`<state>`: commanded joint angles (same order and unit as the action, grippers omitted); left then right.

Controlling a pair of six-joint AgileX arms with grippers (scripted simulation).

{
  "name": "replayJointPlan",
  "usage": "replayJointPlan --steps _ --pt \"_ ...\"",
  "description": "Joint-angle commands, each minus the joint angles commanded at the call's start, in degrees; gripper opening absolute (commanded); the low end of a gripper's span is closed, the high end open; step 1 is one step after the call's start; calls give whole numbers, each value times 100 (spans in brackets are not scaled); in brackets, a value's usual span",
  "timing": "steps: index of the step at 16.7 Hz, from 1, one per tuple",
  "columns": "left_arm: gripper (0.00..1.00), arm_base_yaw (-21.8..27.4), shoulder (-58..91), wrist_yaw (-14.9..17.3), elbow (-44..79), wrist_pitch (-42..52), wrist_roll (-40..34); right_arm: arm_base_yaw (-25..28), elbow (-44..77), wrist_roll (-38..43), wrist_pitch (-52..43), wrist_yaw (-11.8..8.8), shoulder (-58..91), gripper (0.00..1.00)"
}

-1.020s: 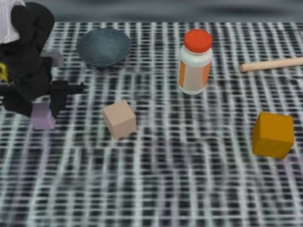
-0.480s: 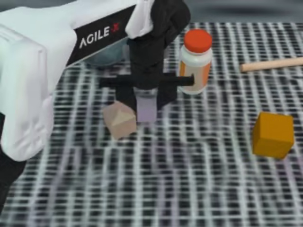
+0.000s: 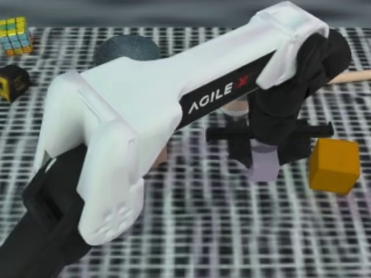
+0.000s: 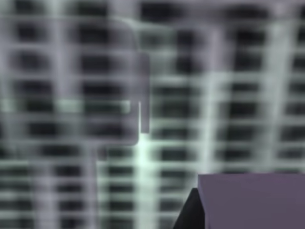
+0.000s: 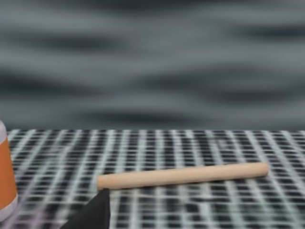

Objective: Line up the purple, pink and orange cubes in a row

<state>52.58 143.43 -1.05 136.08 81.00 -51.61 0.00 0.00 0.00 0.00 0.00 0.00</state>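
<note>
Left claw (image 3: 264, 152): clenched on the purple cube (image 3: 264, 165), reached far across to the right half of the bench (image 3: 203, 231). Cube hangs between the two black fingers, its lower part showing below them; whether it touches the bench cannot be told. The left wrist view shows only a corner of the same lilac block (image 4: 252, 200) over the checked cloth.

Orange cube (image 3: 333, 165): resting on the bench, just beside the claw on its right, apart from the held cube.

Pink cube (image 3: 162, 155): almost wholly hidden under the white arm; only a sliver shows, well apart from the other two, to the left.

Right claw: not visible from above; its wrist view faces a wooden dowel (image 5: 183, 175) and part of an orange-labelled bottle (image 5: 5, 176).

Progress, as judged: no row formed. Purple cube in hand near the orange one, not yet set down; pink cube still to be brought into line.
</note>
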Motion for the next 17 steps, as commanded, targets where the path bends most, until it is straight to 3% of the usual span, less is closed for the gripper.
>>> replayJointPlan --steps 6,12,17 --pt "0 -14 -29 6 -109 -112 18 0 0 0 0 0 0 100" --pt "0 -7 12 6 -1323 -1352 -5 0 0 0 0 0 0 100" --pt "0 8 31 0 -1532 -1563 -8 0 0 0 0 0 0 100"
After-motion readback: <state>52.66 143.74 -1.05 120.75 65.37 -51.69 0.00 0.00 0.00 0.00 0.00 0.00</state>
